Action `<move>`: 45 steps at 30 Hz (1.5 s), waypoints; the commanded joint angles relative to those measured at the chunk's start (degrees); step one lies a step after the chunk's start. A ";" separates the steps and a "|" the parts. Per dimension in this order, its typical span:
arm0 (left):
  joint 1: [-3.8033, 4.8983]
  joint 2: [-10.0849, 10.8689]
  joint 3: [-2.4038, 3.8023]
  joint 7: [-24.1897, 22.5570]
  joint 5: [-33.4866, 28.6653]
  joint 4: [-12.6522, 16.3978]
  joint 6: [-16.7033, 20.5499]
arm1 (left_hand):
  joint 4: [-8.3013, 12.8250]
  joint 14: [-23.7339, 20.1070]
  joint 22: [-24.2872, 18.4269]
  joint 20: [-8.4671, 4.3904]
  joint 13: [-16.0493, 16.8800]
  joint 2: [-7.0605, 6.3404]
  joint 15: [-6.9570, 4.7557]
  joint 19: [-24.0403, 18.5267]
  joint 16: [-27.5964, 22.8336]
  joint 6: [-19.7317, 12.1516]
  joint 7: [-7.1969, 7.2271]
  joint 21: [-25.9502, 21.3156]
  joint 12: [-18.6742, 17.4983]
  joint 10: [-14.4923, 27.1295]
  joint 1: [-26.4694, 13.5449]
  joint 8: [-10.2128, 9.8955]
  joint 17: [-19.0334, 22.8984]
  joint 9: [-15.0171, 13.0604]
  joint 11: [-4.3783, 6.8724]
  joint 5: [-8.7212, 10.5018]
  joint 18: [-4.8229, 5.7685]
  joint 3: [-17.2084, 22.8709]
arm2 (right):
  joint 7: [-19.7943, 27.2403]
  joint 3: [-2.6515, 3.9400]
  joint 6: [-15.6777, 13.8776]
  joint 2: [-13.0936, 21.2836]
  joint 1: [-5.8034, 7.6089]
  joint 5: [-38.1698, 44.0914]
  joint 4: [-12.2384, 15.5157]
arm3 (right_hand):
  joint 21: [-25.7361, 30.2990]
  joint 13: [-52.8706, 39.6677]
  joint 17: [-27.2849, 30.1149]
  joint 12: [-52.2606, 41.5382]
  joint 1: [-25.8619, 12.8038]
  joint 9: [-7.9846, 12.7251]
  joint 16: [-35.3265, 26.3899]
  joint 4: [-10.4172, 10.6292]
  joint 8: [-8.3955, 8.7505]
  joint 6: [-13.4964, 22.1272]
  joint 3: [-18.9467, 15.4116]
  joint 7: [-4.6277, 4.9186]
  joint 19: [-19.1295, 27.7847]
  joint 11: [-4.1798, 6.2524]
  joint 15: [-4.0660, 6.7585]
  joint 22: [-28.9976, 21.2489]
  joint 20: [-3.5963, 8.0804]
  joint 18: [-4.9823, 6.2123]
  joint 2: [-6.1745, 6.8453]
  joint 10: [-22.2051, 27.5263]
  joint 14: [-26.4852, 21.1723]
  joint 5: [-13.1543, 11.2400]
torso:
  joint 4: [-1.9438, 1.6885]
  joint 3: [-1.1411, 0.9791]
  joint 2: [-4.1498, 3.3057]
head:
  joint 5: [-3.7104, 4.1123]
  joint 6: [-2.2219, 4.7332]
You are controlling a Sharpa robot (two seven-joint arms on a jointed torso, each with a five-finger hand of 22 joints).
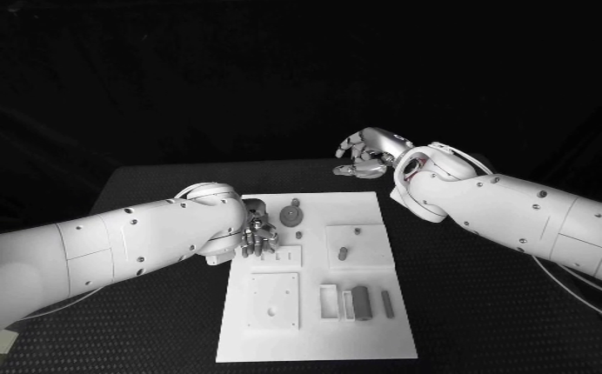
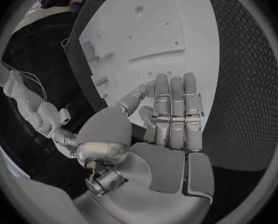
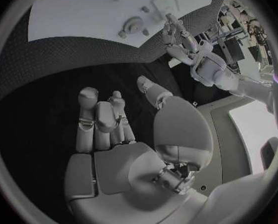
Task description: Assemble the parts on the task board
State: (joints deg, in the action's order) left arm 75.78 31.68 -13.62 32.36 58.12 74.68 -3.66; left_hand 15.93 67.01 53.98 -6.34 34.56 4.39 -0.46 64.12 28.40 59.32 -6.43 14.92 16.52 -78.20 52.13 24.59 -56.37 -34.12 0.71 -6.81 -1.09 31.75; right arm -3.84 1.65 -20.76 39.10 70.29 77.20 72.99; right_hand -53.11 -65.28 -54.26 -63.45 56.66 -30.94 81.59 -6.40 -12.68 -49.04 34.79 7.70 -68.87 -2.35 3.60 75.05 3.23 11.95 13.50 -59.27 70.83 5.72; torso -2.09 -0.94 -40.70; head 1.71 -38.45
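The white task board [image 1: 377, 322] lies in the middle of the black table. On its far part rests a round grey gear-like part [image 1: 291, 216] with small pegs [image 1: 298, 236] close by; another peg [image 1: 343, 253] stands in a raised white block [image 1: 364, 239]. My left hand [image 1: 257, 230] hovers at the board's left edge just left of the gear, its fingers [image 2: 173, 109] straight, side by side and probably holding a small part. My right hand [image 1: 368, 155] hangs over bare table beyond the board's far edge, its fingers [image 3: 101, 117] loosely bent, its thumb apart, nothing in it.
Two grey bars [image 1: 361, 302] lie in slots near the board's front right. A white square block [image 1: 274, 300] with holes sits at the front left. The board [image 3: 101, 10], the gear [image 3: 134, 24] and my left hand [image 3: 176, 35] lie ahead of my right palm.
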 commanded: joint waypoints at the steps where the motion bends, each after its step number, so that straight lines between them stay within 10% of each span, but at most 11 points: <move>1: -0.16 -0.23 0.03 -0.12 0.01 -0.11 -1.12 | -0.20 0.07 0.18 -0.09 0.20 0.43 -0.34 0.39 0.42 2.86 2.79 0.28 0.44 0.36 -0.18 0.38 -0.12 -0.38 -0.01 -0.09 -0.72 0.09 | 0.49 0.04 0.21 -0.10 0.00 -0.12 0.11 | 0.15 0.08 -0.09 -0.29 0.45 0.06 0.18 0.27 -0.05 1.26 -0.09 1.50 -0.15 -0.33 -0.01 0.72 0.18 3.05 -0.22 -0.19 -0.11 -0.01 | 0.01 -0.01 0.02 | 0.16 -0.18; 45: -1.48 -1.94 0.04 -0.57 -0.31 -1.13 -1.11 | -0.27 0.29 2.04 -0.58 1.84 1.47 -0.83 1.08 2.52 3.50 3.37 0.64 3.21 0.77 -2.52 0.80 -0.37 -2.88 0.54 -0.33 -0.78 0.04 | 0.17 0.05 1.06 -0.28 0.00 -0.18 0.23 | 0.23 0.29 -0.09 -0.34 0.50 0.14 0.13 0.54 0.03 1.36 -0.32 1.51 -0.06 -0.34 -0.01 0.76 0.16 3.05 -0.31 -0.12 -0.19 0.00 | -0.10 0.00 0.12 | 0.50 -0.47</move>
State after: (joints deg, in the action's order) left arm 74.31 29.96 -13.60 32.27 57.67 73.54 -4.16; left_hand 15.62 67.47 55.94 -6.75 36.31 5.20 -0.93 64.93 30.62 59.47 -6.31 15.36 19.51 -77.78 49.64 25.11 -56.69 -36.94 1.12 -6.91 -0.87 31.75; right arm -3.91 1.67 -20.41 38.86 70.29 77.08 73.11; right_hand -53.11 -65.05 -54.29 -63.45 56.89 -30.90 81.59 -6.08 -12.68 -48.70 34.47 7.94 -68.91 -2.35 3.61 75.05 3.22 11.95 13.27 -59.28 70.84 5.72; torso -2.18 -0.96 -40.59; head 2.18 -38.80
